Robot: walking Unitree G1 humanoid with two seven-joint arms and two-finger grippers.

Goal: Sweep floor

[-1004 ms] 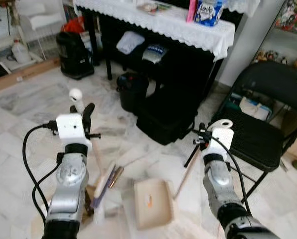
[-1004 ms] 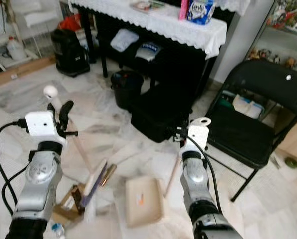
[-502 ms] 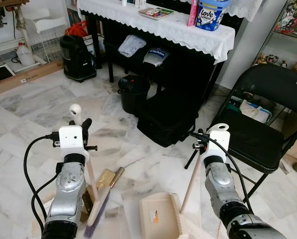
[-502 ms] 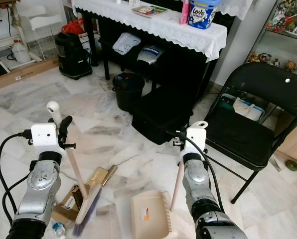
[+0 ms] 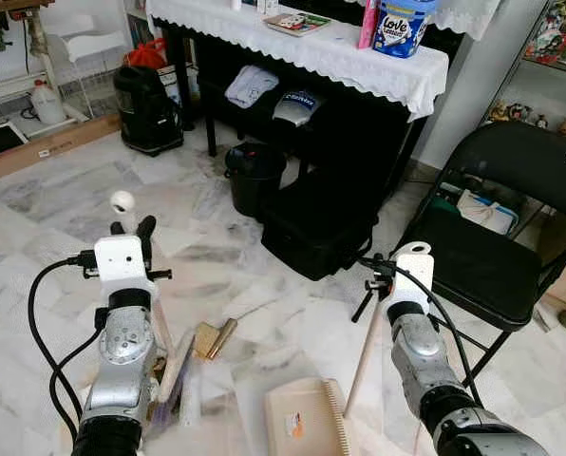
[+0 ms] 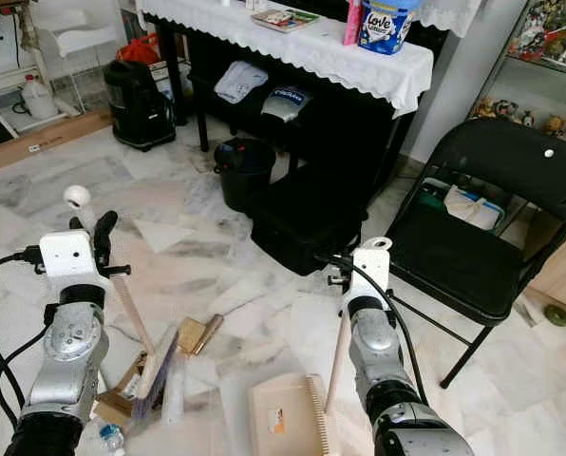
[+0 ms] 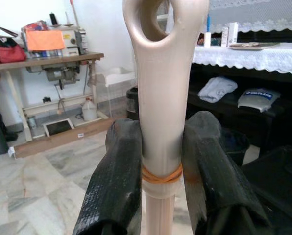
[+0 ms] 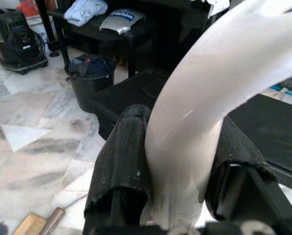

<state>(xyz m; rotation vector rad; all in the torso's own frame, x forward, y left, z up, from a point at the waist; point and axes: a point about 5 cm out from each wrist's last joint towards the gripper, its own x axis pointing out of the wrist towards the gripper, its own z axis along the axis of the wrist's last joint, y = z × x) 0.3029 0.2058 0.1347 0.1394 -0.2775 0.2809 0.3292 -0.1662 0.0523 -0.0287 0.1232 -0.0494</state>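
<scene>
My left gripper [image 5: 131,231] is shut on the beige handle of a broom [image 7: 161,112], just below its looped end. The broom slants down to its bristle head [image 6: 156,374] on the marble floor, next to a flat brown scrap [image 5: 213,337]. A small cardboard box [image 6: 122,394] and a plastic bottle [image 6: 106,436] lie by the bristles. My right gripper [image 6: 341,276] is shut on the pale upright handle [image 8: 185,127] of a beige dustpan [image 5: 305,427], which rests on the floor between my arms.
Ahead stands a dark table with a white lace cloth [image 5: 302,49]; a black bin [image 5: 254,176] and a black case [image 5: 311,228] sit under it. A black folding chair [image 5: 511,237] is on the right, a black vacuum [image 5: 145,104] at far left.
My left arm has drawn the broom to the left, and its head has slid left across the floor. The dustpan has moved back toward me, and my right gripper has lowered a little.
</scene>
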